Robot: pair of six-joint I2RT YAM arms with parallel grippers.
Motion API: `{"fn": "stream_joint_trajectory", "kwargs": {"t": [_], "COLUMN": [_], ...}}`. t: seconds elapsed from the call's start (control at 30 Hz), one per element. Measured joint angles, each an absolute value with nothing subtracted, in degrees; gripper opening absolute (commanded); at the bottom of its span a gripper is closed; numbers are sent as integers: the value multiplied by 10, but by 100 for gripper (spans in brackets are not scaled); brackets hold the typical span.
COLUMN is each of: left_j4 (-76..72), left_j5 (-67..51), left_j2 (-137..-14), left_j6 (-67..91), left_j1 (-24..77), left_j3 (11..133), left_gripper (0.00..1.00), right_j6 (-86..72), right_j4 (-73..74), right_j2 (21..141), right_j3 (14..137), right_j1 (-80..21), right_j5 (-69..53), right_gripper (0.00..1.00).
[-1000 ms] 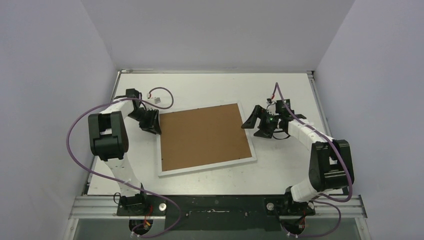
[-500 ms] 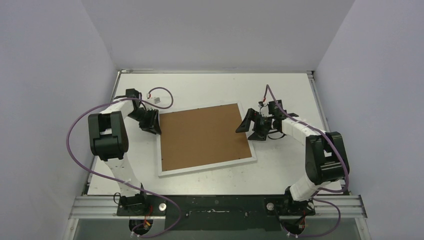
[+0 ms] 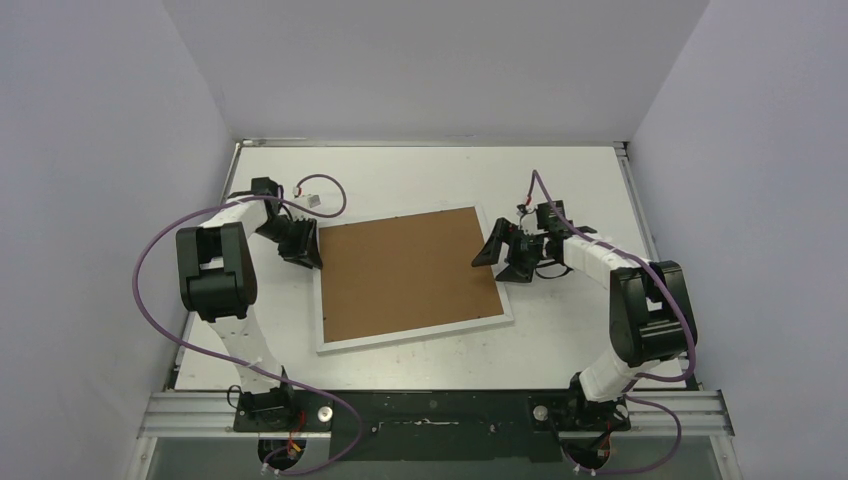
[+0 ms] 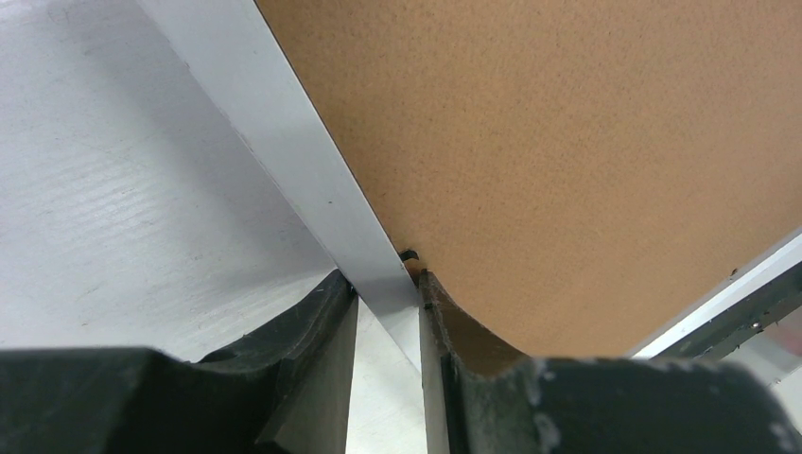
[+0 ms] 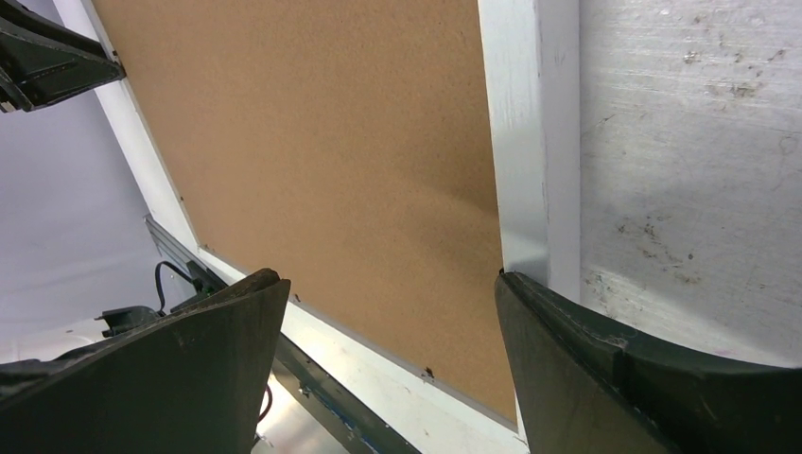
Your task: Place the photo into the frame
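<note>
The frame point(image 3: 420, 333) lies flat mid-table, its narrow white border around a plain brown backing board point(image 3: 405, 272). The photo is hidden. My left gripper point(image 3: 305, 250) is at the frame's left edge. In the left wrist view it point(image 4: 388, 293) is shut on the white border point(image 4: 303, 170), one finger outside and one against the board point(image 4: 567, 142). My right gripper point(image 3: 497, 258) hangs open over the frame's right edge. In the right wrist view its wide-spread jaws point(image 5: 388, 293) straddle the board point(image 5: 322, 142) and right border point(image 5: 530, 123), holding nothing.
A small white connector on a purple cable point(image 3: 313, 199) lies at the back left. Grey walls close in the table on three sides. A metal rail point(image 3: 430, 410) runs along the near edge by the arm bases.
My right gripper has moved left to the frame's right edge, still open. The left gripper and the frame have stayed put.
</note>
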State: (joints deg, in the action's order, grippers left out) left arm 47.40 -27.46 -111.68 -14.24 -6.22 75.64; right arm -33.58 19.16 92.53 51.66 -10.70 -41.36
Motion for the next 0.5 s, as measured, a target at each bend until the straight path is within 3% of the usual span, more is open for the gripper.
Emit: {"fn": "stream_joint_trajectory", "kwargs": {"t": [0.5], "left_j4": [474], "left_j5": [-275], "left_j2": [-1117], "left_j6": [-141], "left_j1": [-62], "left_j3": [757], "left_gripper": [4], "right_j6": [-333], "right_j4": [199], "right_j2": [926], "right_j3": [520], "right_j1": [-120], "right_j5": [-406], "right_gripper": [83]}}
